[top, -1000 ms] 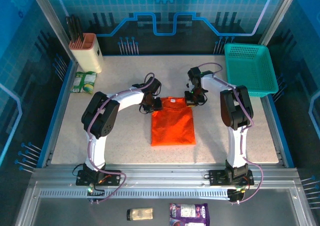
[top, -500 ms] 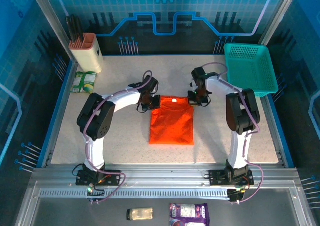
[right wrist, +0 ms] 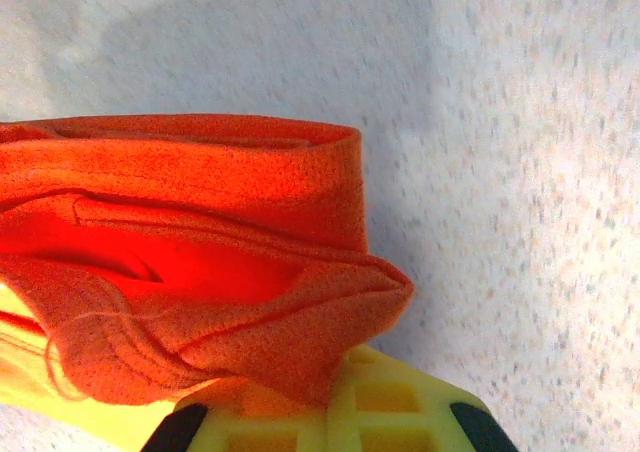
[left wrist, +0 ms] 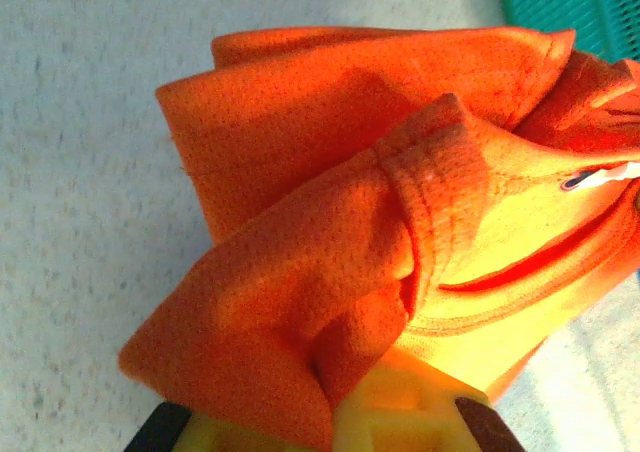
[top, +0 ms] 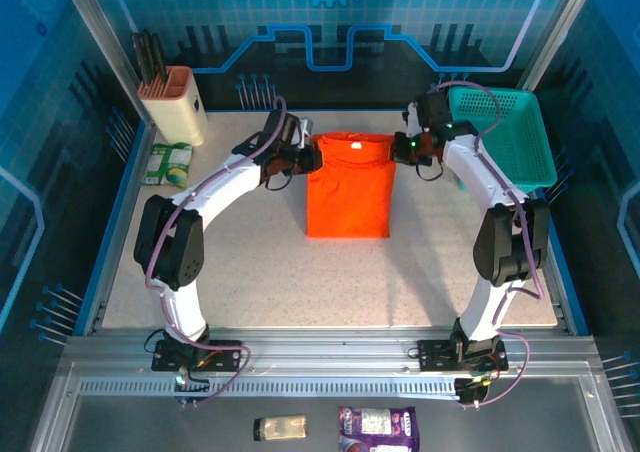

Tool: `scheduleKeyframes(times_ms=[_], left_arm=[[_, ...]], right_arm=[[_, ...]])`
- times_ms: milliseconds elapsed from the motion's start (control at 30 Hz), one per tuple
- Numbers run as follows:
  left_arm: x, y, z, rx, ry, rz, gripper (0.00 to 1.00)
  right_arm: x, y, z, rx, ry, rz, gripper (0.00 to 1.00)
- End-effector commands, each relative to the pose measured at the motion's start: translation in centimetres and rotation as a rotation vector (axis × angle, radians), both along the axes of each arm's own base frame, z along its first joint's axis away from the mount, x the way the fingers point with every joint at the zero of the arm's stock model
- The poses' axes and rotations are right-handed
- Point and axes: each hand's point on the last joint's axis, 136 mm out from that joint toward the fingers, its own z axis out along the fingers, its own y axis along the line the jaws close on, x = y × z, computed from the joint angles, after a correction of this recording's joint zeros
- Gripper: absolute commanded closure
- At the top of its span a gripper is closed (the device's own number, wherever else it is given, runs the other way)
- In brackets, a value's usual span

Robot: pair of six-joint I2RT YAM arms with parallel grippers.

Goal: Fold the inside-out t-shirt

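Observation:
The inside-out t-shirt [top: 348,187] is bright orange, folded into a narrow upright rectangle and lifted by its collar end at the back middle of the table. My left gripper [top: 308,155] is shut on its top left corner, the cloth [left wrist: 330,272] bunched between the yellow fingers. On the top right corner my right gripper [top: 402,150] is shut too, with a thick fold of the fabric [right wrist: 250,312] in its jaws. The shirt's lower edge hangs down toward the table. The collar seam shows in the left wrist view.
A teal mesh basket [top: 505,142] stands at the back right, close to the right arm. A holder with dark utensils [top: 172,100] and a green packet [top: 167,164] sit at the back left. A purple packet and a small jar lie on the front rail.
Both grippers have carried the shirt's collar end up and toward the back of the table, spreading apart. The left gripper finished closing on the cloth.

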Motion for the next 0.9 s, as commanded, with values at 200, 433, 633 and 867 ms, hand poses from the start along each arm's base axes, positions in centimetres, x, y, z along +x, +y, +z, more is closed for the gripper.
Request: scheduleKeyframes(times_ms=[200, 433, 633, 867], left_arm=[[6.3, 1.1, 6.9, -0.132, -0.241, -0.028, 1.0], [5.7, 0.7, 5.1, -0.157, -0.297, -0.081, 1.0], [3.0, 0.7, 3.4, -0.21, -0.298, -0.117, 1.0], [-0.6, 1.2, 3.5, -0.226, -0.308, -0.149, 1.0]], right_arm=[[6.0, -0.5, 7.4, 0.047, -0.285, 0.028, 1.0], [4.8, 0.7, 5.9, 0.097, -0.316, 0.103, 1.0], [1.1, 1.7, 4.7, 0.136, -0.293, 0.135, 1.0], [-3.7, 3.0, 4.2, 0.139, -0.269, 0.162, 1.0]])
